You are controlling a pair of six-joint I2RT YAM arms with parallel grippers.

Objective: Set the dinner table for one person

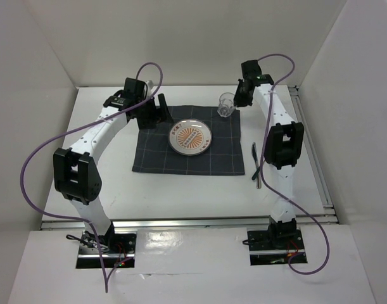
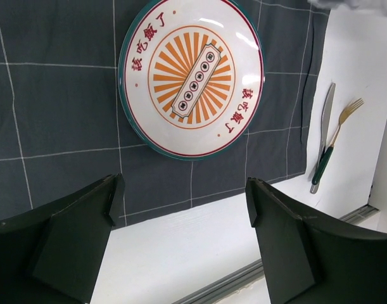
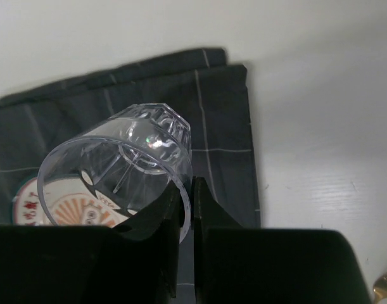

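On the white dinner table (image 1: 180, 196) lies a dark grey checked mat (image 1: 155, 155) with a round plate (image 1: 190, 138) printed with an orange sunburst. A clear glass (image 1: 227, 104) is held above the mat's far right corner. My right gripper (image 3: 187, 190) is shut on the glass (image 3: 123, 164), one finger inside the wall and one outside. My left gripper (image 2: 183, 190) hangs open over the mat's left edge with nothing between its fingers. In the left wrist view the plate (image 2: 192, 76) lies beyond them.
A knife (image 2: 325, 123) and a gold fork (image 2: 345, 117) with dark green handles lie side by side on the bare table to the right of the mat, close to the right arm (image 1: 282, 145). White walls enclose the table on three sides.
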